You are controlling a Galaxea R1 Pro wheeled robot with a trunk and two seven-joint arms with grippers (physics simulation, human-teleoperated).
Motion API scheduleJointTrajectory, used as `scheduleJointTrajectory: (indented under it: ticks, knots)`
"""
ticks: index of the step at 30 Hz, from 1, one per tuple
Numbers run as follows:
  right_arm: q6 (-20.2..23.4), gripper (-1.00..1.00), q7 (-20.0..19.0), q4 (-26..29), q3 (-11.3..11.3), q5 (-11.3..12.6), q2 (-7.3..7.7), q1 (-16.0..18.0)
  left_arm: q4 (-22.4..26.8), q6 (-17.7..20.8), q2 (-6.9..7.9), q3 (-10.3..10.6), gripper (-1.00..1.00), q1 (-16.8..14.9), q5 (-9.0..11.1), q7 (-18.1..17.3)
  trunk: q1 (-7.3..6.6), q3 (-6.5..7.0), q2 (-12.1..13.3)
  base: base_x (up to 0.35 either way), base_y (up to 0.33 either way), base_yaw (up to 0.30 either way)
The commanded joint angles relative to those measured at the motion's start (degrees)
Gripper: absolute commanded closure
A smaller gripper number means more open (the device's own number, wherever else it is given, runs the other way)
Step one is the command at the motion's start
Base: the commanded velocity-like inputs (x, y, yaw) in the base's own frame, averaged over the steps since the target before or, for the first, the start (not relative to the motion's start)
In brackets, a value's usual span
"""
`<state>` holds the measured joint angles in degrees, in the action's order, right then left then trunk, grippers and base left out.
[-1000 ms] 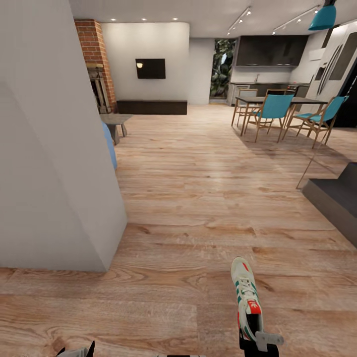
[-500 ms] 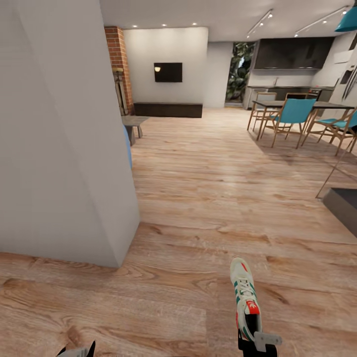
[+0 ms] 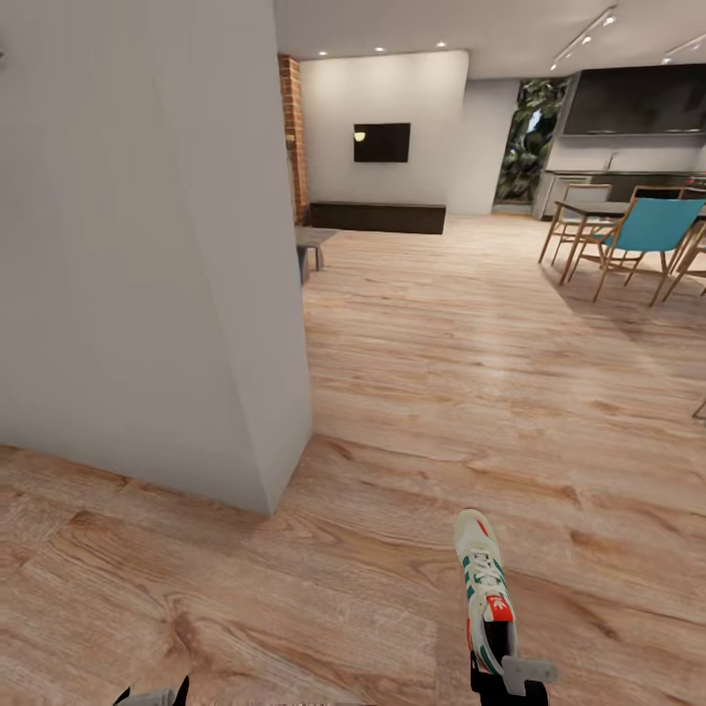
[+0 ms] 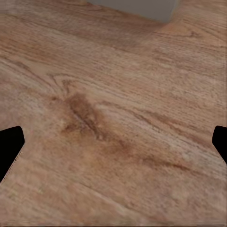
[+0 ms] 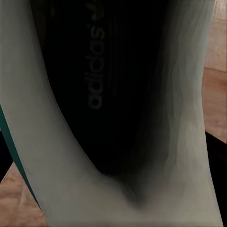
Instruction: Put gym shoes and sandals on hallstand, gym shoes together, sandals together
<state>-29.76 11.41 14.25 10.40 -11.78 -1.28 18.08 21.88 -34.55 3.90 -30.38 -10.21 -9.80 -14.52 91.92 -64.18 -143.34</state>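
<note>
**One gym shoe carried over the corridor floor**

Here, in the head view, the right gripper (image 3: 508, 677) clamps a gym shoe (image 3: 484, 583) at its heel end, toe pointing ahead, held above the corridor floor (image 3: 412, 412). A white wall corner (image 3: 196, 294) stands to the left; further off are a wall-mounted screen (image 3: 382, 142), a low dark cabinet (image 3: 378, 217) and a teal chair (image 3: 649, 230) at a dining table (image 3: 598, 208). The left gripper (image 3: 152, 694) barely enters at the lower edge.

In the left wrist view, two dark fingertips (image 4: 9, 146) stand wide apart with nothing between them, above bare planks (image 4: 113, 118).

In the right wrist view, the shoe's dark printed insole (image 5: 109, 85) and cream lining sit very close to the camera.
</note>
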Motion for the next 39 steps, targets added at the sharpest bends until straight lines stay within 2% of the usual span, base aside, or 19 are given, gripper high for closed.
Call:
scheduleJointTrajectory:
  ticks: [1,9,26,39]
  knots:
    - [-0.1,1.00,0.3,0.0,0.3,-0.6,-0.03,0.0,-0.1,-0.2,-0.03,-0.5,-1.00,-0.1,-0.6,-0.3,-0.02,-0.07,0.0,-0.063,0.000,0.277]
    - [-0.1,1.00,0.3,0.0,0.3,-0.6,-0.03,0.0,-0.1,-0.3,-0.03,-0.5,-1.00,-0.1,-0.6,-0.2,-0.02,-0.39,0.0,-0.259,0.085,0.272]
    - [-0.1,1.00,0.3,-0.1,0.3,-0.6,-0.03,0.0,-0.1,-0.2,-0.03,-0.6,-1.00,-0.1,-0.6,-0.2,-0.02,-1.17,0.0,-0.272,0.222,0.266]
    - [-0.1,1.00,0.3,-0.1,0.3,-0.6,-0.03,0.0,0.0,-0.3,0.11,-0.8,-1.00,-0.1,-0.4,0.0,-0.02,-1.23,0.0,-0.276,0.200,0.276]
